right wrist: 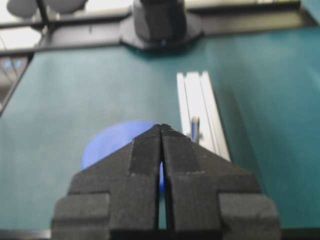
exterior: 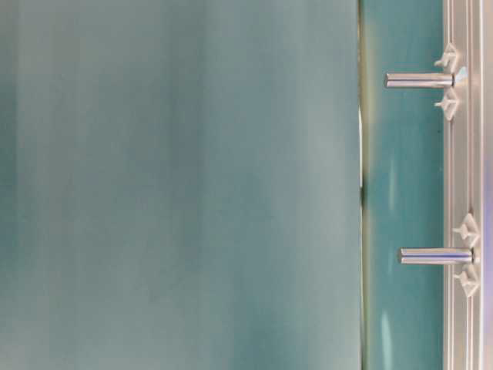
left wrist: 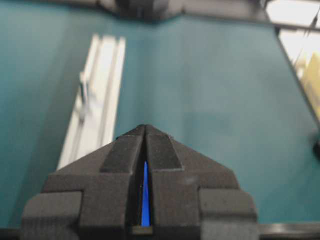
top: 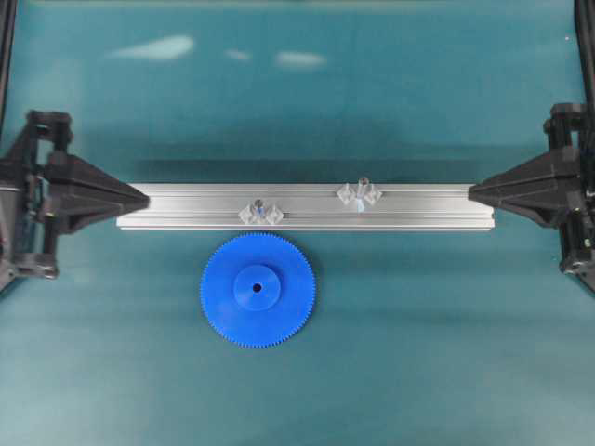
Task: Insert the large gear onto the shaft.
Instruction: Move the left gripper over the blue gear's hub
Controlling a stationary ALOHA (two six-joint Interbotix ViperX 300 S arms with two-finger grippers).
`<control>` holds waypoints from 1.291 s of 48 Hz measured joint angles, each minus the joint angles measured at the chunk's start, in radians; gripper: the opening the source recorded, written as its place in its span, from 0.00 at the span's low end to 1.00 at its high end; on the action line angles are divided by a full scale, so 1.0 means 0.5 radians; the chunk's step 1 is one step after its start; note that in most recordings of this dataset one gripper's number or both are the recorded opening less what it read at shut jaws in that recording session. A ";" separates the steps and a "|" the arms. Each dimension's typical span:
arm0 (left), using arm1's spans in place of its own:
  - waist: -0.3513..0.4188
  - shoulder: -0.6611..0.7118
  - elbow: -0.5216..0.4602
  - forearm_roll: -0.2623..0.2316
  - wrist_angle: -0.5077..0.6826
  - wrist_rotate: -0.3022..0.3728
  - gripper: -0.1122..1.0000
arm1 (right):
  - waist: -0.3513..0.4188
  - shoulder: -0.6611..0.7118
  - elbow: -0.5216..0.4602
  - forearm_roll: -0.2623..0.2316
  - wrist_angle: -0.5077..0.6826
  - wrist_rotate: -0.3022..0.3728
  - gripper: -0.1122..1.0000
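So on the far left the left gripper [top: 144, 198] sits high over the teal table [top: 418, 353], its tip right at the left end of the aluminium rail [top: 307, 206]. Its jaws are pressed together with nothing between them; in the left wrist view the two black fingers [left wrist: 125, 155] meet at a point and only a sliver of blue shows through the slot behind them. Moving right, the large gear [top: 257, 290] lies flat on the table just on the near side of the rail, hub up, dark hole in the middle, not touching anything I can make out. Right behind it, on the rail, stands the left peg [top: 260, 209] with its two clear diamond pieces, and a bit further right the other peg [top: 363, 190], same look. Honestly can't tell which of the two counts as the shaft. On the far right, the right gripper [top: 470, 193] points at the rail's right end, jaws closed tight too, holding nothing.
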 measured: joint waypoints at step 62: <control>-0.221 1.172 -0.712 0.003 0.583 -0.083 0.09 | -0.003 -0.193 0.114 0.003 0.380 0.138 0.11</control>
